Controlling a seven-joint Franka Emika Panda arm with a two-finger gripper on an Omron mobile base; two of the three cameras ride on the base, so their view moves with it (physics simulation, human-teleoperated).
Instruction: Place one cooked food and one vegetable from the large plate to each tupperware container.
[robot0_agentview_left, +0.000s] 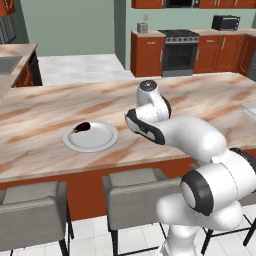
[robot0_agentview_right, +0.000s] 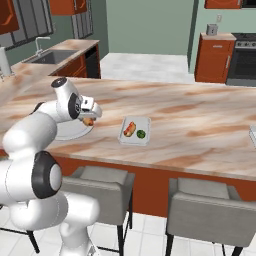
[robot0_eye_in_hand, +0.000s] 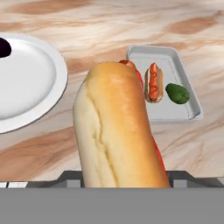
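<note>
One hot dog (robot0_eye_in_hand: 118, 131) is pinched in the claw (robot0_agentview_right: 89, 120), hanging above the marbled worktop (robot0_agentview_right: 200, 120) between the large plate (robot0_agentview_left: 97, 140) and a tupperware container (robot0_eye_in_hand: 186, 109). That tray already carries a second hot dog (robot0_eye_in_hand: 153, 82) and a green vegetable (robot0_eye_in_hand: 177, 93), with bare floor along its near wall. An eggplant (robot0_agentview_left: 81, 128) lies at the plate's far-left rim. Wide bare worktop surrounds both dishes.
</note>
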